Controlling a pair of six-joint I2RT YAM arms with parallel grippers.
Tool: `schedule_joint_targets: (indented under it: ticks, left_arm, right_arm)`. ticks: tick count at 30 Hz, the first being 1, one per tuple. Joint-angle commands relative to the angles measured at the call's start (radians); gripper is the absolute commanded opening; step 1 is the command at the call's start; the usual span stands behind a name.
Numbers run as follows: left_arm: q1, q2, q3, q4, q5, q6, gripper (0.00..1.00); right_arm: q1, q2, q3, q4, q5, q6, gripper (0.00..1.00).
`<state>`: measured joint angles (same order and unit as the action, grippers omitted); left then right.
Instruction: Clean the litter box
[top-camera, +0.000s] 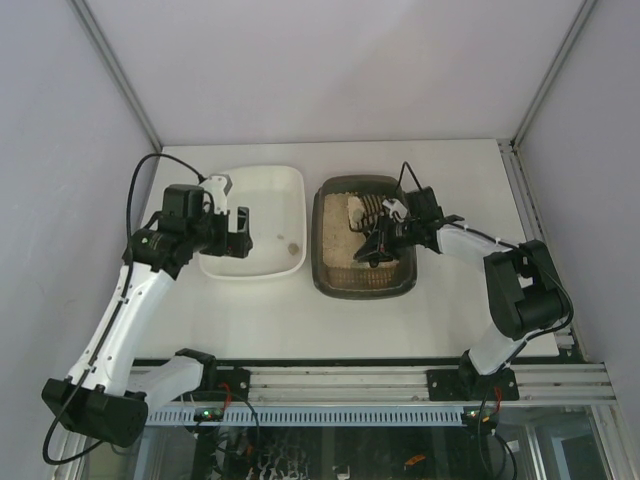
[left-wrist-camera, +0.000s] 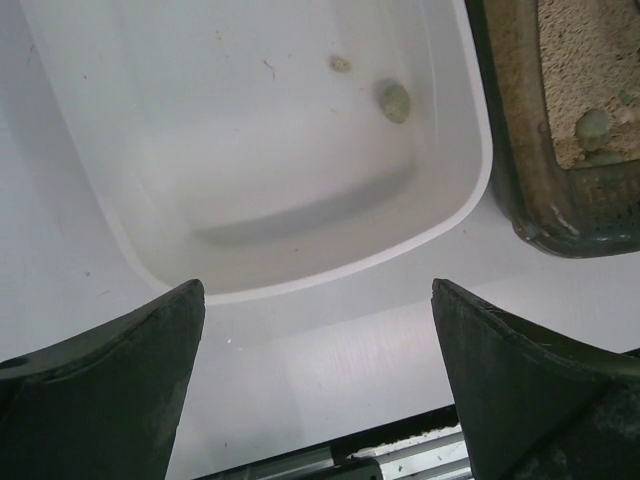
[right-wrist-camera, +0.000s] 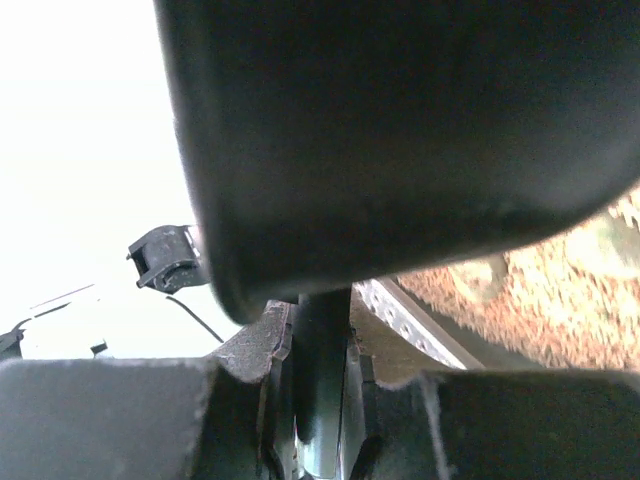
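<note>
The litter box (top-camera: 330, 270) is a dark tray of beige litter (left-wrist-camera: 590, 60) right of centre, with a greenish clump (left-wrist-camera: 592, 128) near its corner. My right gripper (top-camera: 398, 236) hangs over the litter, shut on the handle (right-wrist-camera: 322, 380) of a black scoop (right-wrist-camera: 400, 130), whose head fills most of the right wrist view. In the top view the scoop (top-camera: 377, 246) sits low above the litter. My left gripper (top-camera: 238, 232) stands open and holds nothing, over the near edge of the white tray (left-wrist-camera: 150, 230); its fingers (left-wrist-camera: 130, 370) frame bare table.
The white tray (top-camera: 265, 180) lies left of the litter box and holds two small clumps (left-wrist-camera: 394, 100). The two trays stand close together with a narrow gap. Grey walls close in the table on three sides; a metal rail (top-camera: 400, 385) runs along the near edge.
</note>
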<state>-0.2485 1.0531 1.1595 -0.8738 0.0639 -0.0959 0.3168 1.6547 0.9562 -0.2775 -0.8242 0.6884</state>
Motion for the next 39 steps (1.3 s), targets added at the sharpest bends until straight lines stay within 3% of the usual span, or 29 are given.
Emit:
schedule_joint_targets:
  ticks: [1,4,7,12,16,27,36,39]
  left_arm:
    - [-0.004,-0.045,-0.056,0.031,-0.052,0.036,0.99]
    - [-0.004,-0.066,-0.079,0.053,-0.056,0.033,0.99]
    - [-0.003,-0.070,-0.093,0.058,-0.066,0.036,0.99]
    - [0.000,-0.073,-0.110,0.065,-0.090,0.040,0.99]
    - [0.007,-0.076,-0.123,0.071,-0.088,0.042,0.99]
    - [0.023,-0.064,-0.140,0.081,-0.070,0.048,0.98]
    - [0.026,-0.070,-0.151,0.083,-0.053,0.050,0.98]
    - [0.027,-0.070,-0.155,0.085,-0.048,0.051,0.98]
  right_arm:
    - [0.002,-0.019,-0.036,0.326,-0.046,0.046,0.00]
    - [0.001,-0.007,-0.106,0.536,-0.084,0.099,0.00]
    - [-0.009,0.027,-0.191,0.861,-0.148,0.233,0.00]
    - [-0.045,0.231,-0.329,1.763,-0.184,0.696,0.00]
    - [-0.022,0.318,-0.324,1.783,-0.180,0.679,0.00]
    - [0.029,0.258,-0.370,1.779,-0.093,0.464,0.00]
    - [-0.033,0.316,-0.372,1.779,-0.056,0.604,0.00]
    - [0.003,0.303,-0.347,1.778,-0.092,0.633,0.00]
